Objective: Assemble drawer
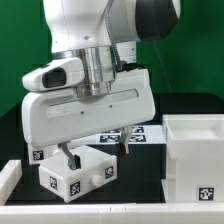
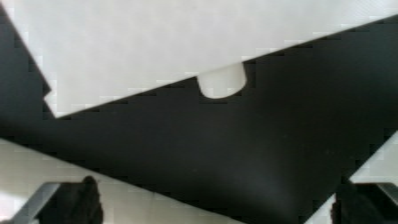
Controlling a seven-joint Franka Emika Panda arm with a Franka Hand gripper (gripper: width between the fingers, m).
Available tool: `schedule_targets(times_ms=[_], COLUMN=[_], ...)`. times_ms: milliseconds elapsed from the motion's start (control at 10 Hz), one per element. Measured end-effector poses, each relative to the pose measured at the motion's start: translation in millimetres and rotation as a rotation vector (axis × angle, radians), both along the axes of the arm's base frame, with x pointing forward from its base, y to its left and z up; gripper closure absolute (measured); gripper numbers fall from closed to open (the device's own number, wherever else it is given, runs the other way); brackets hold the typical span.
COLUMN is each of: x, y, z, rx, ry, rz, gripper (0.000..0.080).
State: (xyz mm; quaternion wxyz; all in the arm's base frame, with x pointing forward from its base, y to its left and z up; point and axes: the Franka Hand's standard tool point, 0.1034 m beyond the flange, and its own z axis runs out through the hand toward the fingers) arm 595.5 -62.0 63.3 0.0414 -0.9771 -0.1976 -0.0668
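Observation:
A small white tray [image 1: 76, 176] with black-and-white tags lies on the black table at the exterior view's lower left. My gripper [image 1: 95, 150] hangs just above it, open and empty, one finger [image 1: 68, 157] over the tray's top and the other [image 1: 122, 142] beyond its right side. The large open-topped casing [image 1: 196, 150] stands at the exterior view's right, with a tag on its front. In the wrist view a white drawer panel [image 2: 160, 45] with a rounded knob fills the far part. My gripper [image 2: 228, 208] shows two dark fingertips [image 2: 71, 205] wide apart with mostly black table between.
The marker board [image 1: 140, 133] lies on the table behind the gripper. A white rail [image 1: 10, 178] runs along the front left edge. Another tagged white piece [image 1: 38, 155] shows just left of the gripper, mostly hidden by the hand.

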Motion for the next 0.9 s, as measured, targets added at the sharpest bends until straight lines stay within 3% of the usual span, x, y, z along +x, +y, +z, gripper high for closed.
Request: schedule_targets(times_ms=[300,500,600,900], x=[5.9,12.8,16.6,10.9], y=[-0.4,-25.1,-41.4,-68.1], z=[4.8,10.6,13.9,10.1], rx=[0.005,-0.012,-0.046,-0.106], ry=[-0.012,-0.090,-0.180,-0.279], rz=[-0.033,-0.005,0.009,0.031], gripper=[0.0150,0.0150,0.0150,0.0150])
